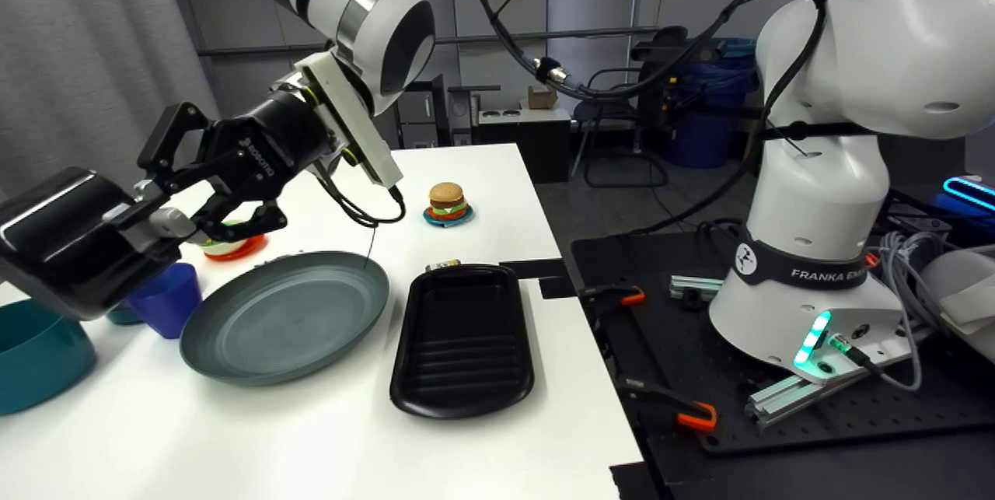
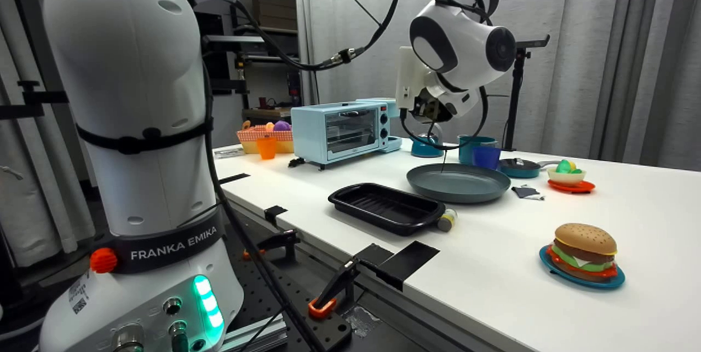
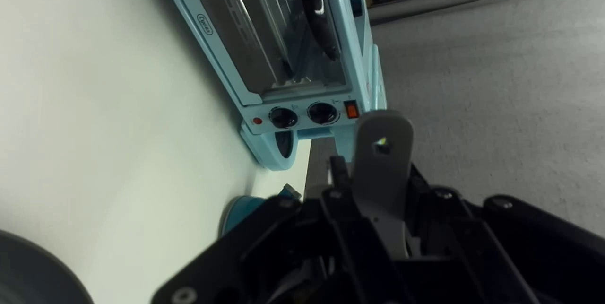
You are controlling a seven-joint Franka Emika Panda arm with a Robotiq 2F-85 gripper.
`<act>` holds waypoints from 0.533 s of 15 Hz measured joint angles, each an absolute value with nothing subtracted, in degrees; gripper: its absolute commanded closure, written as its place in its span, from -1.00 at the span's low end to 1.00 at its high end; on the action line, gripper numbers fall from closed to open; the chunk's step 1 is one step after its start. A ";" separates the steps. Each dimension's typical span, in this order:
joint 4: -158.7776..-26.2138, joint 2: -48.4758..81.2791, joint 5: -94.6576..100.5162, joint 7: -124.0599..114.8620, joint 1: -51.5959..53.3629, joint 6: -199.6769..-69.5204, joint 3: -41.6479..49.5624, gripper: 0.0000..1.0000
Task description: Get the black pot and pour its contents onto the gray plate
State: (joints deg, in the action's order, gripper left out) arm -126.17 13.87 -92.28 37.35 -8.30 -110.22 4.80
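Observation:
The black pot [image 1: 82, 243] hangs in the air at the left of an exterior view, tilted, above a teal pot and a blue cup. My gripper [image 1: 159, 211] is shut on its handle. Seen from the wrist, the grey handle [image 3: 384, 152] runs between the two fingers. The gray plate [image 1: 284, 321] lies flat on the table, to the right of and below the held pot; no pieces show on it. An exterior view from the robot's side shows the plate [image 2: 459, 183] too, but there the arm hides the pot. The pot's inside, and so its contents, is hidden.
A black ridged tray [image 1: 462, 348] lies beside the plate, with a small can [image 2: 447, 220] against it. The teal pot [image 1: 43, 352] and blue cup [image 1: 169, 299] stand left of the plate. A toy burger [image 2: 583, 253] and a light-blue toaster oven [image 2: 350, 127] are also on the table.

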 measured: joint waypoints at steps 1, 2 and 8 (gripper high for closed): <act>-126.32 14.07 -92.69 37.84 -8.34 -108.72 5.31 0.86; -126.41 14.31 -92.93 38.20 -8.42 -107.35 5.77 0.86; -126.53 15.78 -94.70 39.18 -9.30 -100.01 7.71 0.86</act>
State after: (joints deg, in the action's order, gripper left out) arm -126.53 15.78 -94.70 39.18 -9.30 -100.01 7.71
